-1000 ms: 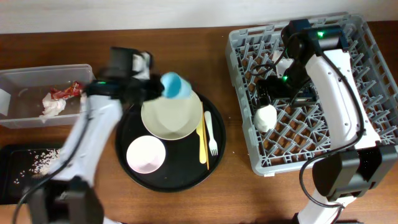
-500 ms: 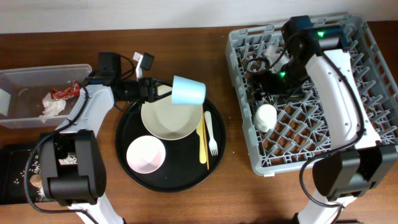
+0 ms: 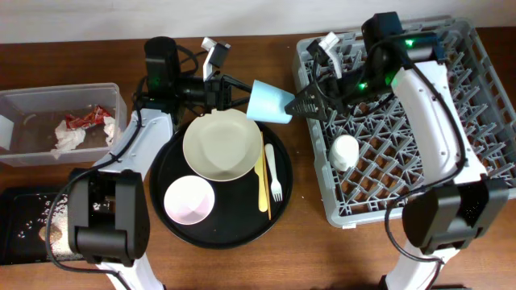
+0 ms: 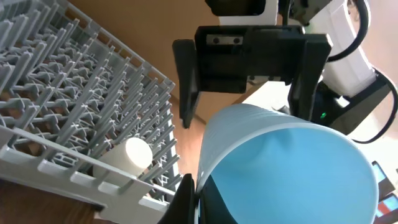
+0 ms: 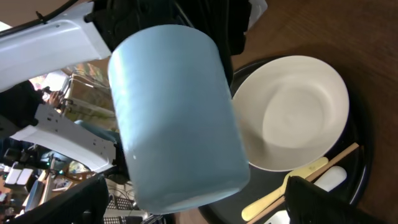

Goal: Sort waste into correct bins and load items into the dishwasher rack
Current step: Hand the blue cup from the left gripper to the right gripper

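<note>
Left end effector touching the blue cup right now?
Touching. The left wrist view shows the left end effector pinching the rim of the blue cup, one finger inside, one outside.

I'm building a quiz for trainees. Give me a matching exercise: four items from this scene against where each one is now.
Items:
1. blue cup
2. cream cup
3. red wrapper
4. white fork

Places:
A. on the round black tray
B. in the left gripper
C. in the grey rack
D. in the clear tub

Pairs: 1-B, 2-C, 3-D, 4-A.
</note>
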`<state>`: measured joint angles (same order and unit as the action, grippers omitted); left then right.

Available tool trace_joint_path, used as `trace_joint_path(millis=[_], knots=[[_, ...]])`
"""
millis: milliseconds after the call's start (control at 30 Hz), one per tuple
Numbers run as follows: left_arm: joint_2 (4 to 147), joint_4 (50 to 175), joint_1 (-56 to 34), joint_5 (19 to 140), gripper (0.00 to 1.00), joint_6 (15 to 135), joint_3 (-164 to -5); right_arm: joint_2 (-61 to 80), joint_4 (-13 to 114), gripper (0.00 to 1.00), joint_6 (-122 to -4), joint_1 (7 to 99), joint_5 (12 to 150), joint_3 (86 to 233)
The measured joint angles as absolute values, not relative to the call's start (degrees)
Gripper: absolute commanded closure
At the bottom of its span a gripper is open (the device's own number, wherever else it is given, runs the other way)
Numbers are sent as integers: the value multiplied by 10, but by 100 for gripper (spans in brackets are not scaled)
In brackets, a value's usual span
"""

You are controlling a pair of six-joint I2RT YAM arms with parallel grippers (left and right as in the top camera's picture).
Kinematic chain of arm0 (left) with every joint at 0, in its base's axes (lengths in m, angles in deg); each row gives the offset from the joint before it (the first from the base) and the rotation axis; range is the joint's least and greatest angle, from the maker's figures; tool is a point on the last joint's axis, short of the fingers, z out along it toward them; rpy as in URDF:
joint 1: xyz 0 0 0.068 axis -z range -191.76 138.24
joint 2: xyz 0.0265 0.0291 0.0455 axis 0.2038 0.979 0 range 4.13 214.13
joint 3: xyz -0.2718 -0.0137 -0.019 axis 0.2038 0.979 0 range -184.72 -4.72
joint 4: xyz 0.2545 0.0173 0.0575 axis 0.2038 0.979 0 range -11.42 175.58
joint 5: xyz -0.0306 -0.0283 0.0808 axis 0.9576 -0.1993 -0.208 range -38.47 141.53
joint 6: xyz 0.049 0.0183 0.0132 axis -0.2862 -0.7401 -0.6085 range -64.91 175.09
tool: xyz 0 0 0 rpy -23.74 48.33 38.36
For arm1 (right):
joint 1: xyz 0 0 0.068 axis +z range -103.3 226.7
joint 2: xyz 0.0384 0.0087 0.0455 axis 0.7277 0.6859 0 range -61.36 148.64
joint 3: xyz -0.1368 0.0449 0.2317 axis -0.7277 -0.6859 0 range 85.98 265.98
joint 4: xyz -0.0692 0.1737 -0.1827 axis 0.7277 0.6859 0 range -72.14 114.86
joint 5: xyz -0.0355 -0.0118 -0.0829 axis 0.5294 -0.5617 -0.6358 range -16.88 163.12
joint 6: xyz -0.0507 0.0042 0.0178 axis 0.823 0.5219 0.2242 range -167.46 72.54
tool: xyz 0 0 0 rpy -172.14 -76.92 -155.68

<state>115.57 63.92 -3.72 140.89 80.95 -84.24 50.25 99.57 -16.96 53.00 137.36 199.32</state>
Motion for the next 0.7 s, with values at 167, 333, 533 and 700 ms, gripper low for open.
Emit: trace_joint_path(millis=[167,333,533,700], knots=[[1156,639,-37,1407,100,826,-842,504,985,6,-102,530,1422,1949],[1156,639,-37,1406,99,828,-842,504,954,28,-76,530,1462,1922],[1156,640,-37,1407,99,828,-842,504,951,24,-73,530,1482,1922],[1156,640,-37,1410,99,828,-842,504,929,29,-72,544,1484,1921]])
